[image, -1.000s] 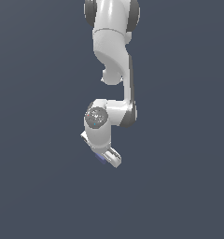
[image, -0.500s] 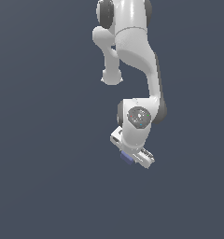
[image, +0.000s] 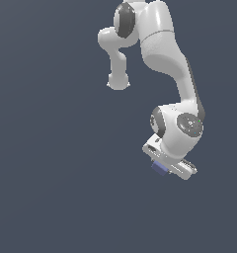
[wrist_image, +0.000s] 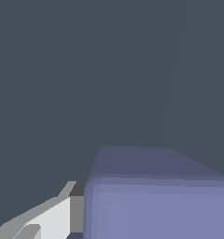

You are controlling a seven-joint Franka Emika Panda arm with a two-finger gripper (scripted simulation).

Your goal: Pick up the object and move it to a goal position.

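Toward the exterior view's lower right, the white gripper (image: 162, 167) hangs over a plain dark grey ground with the periwinkle cube (image: 159, 168) tucked at its tip. Its fingers (wrist_image: 58, 217) are spread around the cube, one pad pressed flat against the cube's (wrist_image: 160, 205) side in the wrist view.

Evenly, softly lit; flat dark backdrop without cast shadows. Mild sheen on the white arm (image: 165, 44) (upper frame). Slightly soft, low-resolution renders.
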